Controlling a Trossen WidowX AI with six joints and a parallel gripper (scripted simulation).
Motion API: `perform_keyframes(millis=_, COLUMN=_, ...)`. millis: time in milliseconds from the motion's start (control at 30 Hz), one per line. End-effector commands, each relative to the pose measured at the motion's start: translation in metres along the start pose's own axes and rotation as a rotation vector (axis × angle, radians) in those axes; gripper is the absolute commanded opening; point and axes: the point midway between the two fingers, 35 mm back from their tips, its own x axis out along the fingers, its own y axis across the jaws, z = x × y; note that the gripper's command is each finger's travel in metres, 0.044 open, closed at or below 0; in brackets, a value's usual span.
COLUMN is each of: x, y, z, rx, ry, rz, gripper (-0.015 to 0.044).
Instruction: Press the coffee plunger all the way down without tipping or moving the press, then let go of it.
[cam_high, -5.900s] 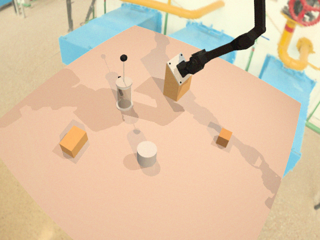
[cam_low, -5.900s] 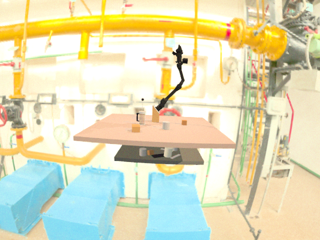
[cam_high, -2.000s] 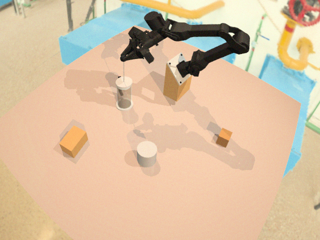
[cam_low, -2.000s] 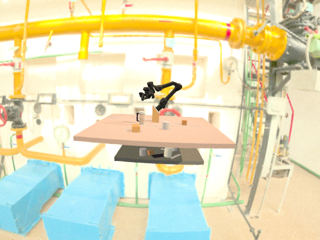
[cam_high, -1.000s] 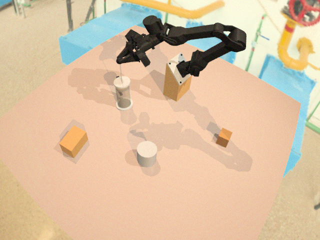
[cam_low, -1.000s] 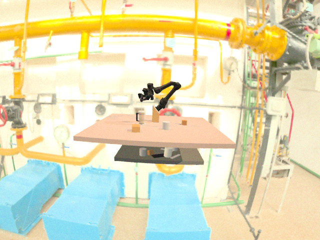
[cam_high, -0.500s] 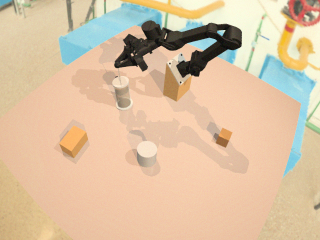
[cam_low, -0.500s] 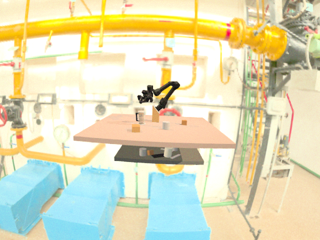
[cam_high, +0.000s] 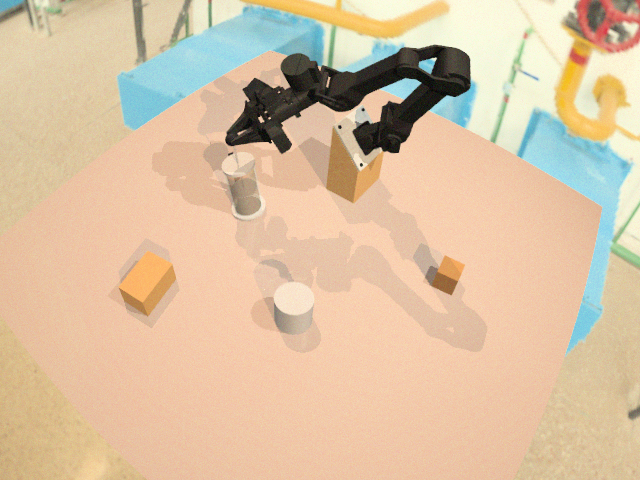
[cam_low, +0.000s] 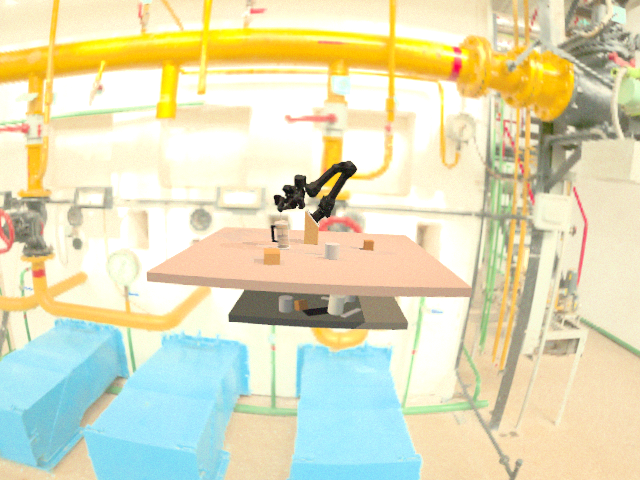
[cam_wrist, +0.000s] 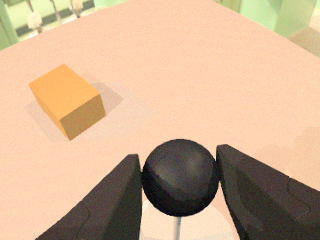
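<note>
The coffee press (cam_high: 241, 187) (cam_low: 281, 235) is a clear glass cylinder on a white base. It is tipped a little on the pink table (cam_high: 361, 387) (cam_low: 310, 279), at the back left. Its thin rod (cam_wrist: 178, 230) sticks up out of the lid. The black round plunger knob (cam_wrist: 180, 180) on the rod's top sits between my two dark fingers in the wrist view. My gripper (cam_high: 232, 138) (cam_low: 281, 201) (cam_wrist: 178, 159) is shut on the knob, just above the glass. In the top view the fingers hide the knob.
An orange box (cam_high: 147, 281) (cam_low: 271, 255) (cam_wrist: 67, 100) lies front left of the press. A grey cylinder (cam_high: 293, 306) (cam_low: 331, 250) stands in front of it, and a small orange cube (cam_high: 448, 274) (cam_low: 368, 244) to the right. The arm's tall orange mount (cam_high: 354, 165) stands right of the press.
</note>
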Motion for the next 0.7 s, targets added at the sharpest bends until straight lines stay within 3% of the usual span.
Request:
perform_keyframes(millis=0, x=0.005, y=0.001, z=-0.029, rx=0.034, ry=0.065, rz=-0.005, gripper=0.012)
perform_keyframes(millis=667, x=0.025, y=0.001, z=-0.032, rx=0.035, ry=0.062, rz=0.0, gripper=0.012)
